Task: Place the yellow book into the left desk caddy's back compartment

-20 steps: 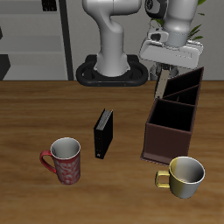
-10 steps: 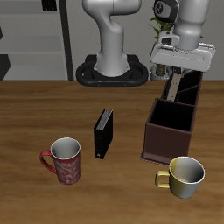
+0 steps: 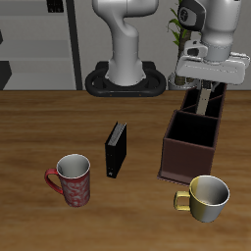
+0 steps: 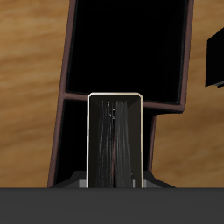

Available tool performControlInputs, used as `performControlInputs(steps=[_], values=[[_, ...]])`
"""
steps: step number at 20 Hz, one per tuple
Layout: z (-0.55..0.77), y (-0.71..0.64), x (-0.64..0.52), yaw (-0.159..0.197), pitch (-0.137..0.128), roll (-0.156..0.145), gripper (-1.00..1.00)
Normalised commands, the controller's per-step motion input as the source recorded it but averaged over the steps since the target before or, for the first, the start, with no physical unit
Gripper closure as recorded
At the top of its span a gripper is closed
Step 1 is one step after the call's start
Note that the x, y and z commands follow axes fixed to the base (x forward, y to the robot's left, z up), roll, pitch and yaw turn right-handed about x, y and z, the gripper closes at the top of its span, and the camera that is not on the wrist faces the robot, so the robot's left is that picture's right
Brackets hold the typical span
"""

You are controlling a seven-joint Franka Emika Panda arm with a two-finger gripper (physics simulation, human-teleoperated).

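Wooden tabletop [image 3: 39, 127] fills the exterior view, with the arm's white base at the back and dark shelving behind it. From the front and above, the gripper [image 3: 206, 90] hangs over the rear end of the left desk caddy [image 3: 186, 152], a long reddish-brown box with black sections. Between the jaws a thin pale slab hangs upright — the yellow book [image 3: 204, 99] — its lower edge about level with the caddy's rim at the far end. Judging by this, the pick-up and carry are done; what remains is to lower the book fully into the back compartment and let go. A black book [image 3: 117, 150] stands on edge near the table's middle, a red mug [image 3: 73, 179] sits toward the front edge, and a yellow mug [image 3: 207, 197] sits just before the caddy's near end.

Through the wrist camera, the yellow book [image 4: 115, 142] is seen edge-on — white rim, dark streaked page block — held by the claw, which is closed on it, though the fingers themselves barely show. Beyond it lie the caddy's [image 4: 66, 105] black sections and a divider; the book seems lined up over one, but whether it has entered I cannot tell.

No brand, label or legible writing shows in either view
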Motion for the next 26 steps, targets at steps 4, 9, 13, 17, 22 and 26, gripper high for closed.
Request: performControlInputs(steps=[4,9,13,17,22,26], values=[[0.0,0.23,0.13,-0.041,-0.004,0.042,1.0],[-0.04,0.21,0.12,-0.05,0.007,0.043,1.0],[-0.18,0.09,0.06,-0.029,0.023,0.03,1.0],[-0.24,-0.08,0.03,-0.011,0.015,-0.003,1.0],[-0.24,-0.15,0.01,-0.038,0.022,-0.021,1.0],[-0.26,-0.1,0.1,-0.033,0.027,-0.009,1.0]])
